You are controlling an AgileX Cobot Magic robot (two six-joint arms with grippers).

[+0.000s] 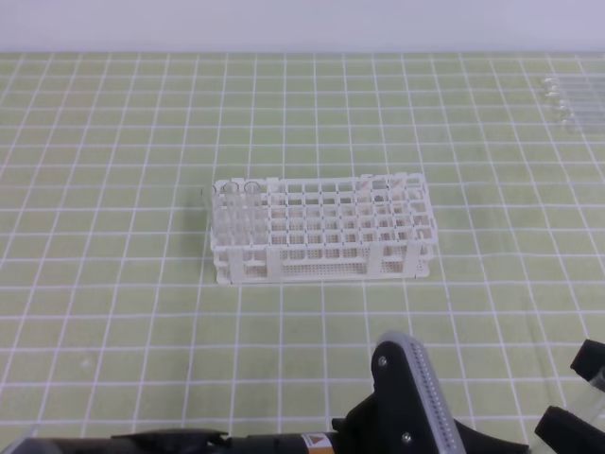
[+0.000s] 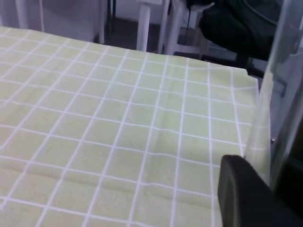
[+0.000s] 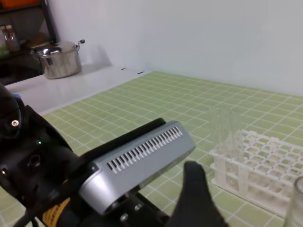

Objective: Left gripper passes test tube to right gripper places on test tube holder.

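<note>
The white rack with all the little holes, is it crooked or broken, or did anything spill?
Nothing stands out. The white plastic lattice rack sits flat and whole on the green checked cloth. A few clear glass tubes stand upright in its left end, and more clear tubes lie at the far right edge. No spill shows.

text: none legible | labels: none readable | numbers: none | signs: none
</note>
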